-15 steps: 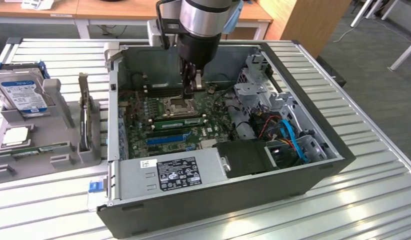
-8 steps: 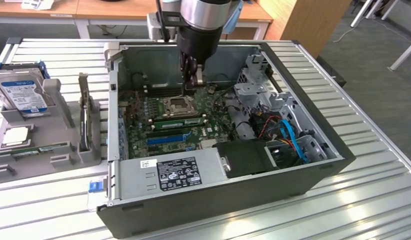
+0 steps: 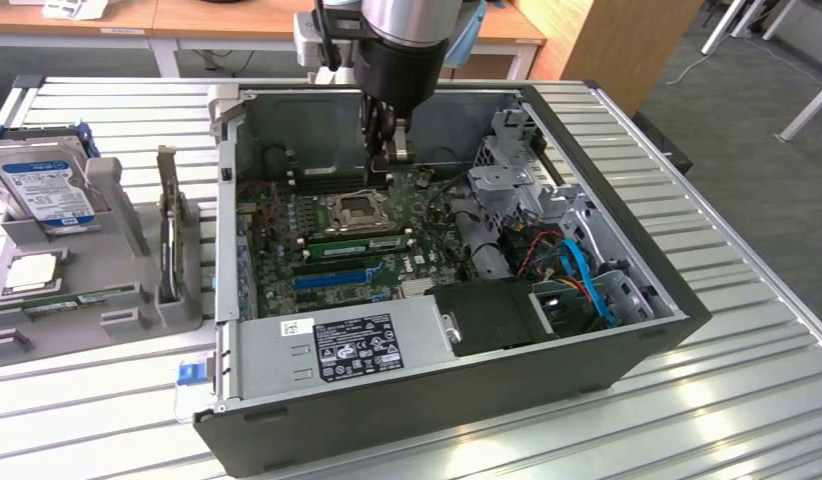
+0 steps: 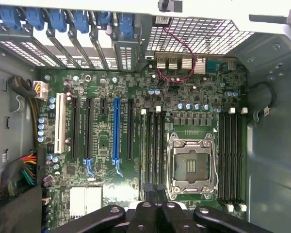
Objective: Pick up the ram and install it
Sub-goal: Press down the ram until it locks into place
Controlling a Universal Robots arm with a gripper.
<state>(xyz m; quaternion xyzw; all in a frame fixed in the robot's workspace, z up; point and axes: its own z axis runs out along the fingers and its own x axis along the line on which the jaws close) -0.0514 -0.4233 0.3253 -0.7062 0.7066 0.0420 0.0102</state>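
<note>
- So, the gripper (image 3: 387,168) is a glossy black affair on a dark round wrist, hanging inside the open grey metal PC case (image 3: 625,330), over the motherboard (image 3: 284,235).
- Whether it's apart or pinched together, can't tell. In the wrist view its black linkage (image 4: 156,196) sits bunched up close to the lens.
- The ram (image 3: 359,241) is a long, thin green stick lying in the slots just beside the square metal CPU socket (image 3: 356,209), on the side toward the blue expansion slot (image 3: 338,280).
- The gripper hangs above the socket's other side, so the ram sits near it, with the socket between.
- Ribbed metal table (image 3: 731,400) underneath; on the exterior view's left, a grey moulded holder (image 3: 118,310) carries a shiny hard drive (image 3: 40,188).
</note>
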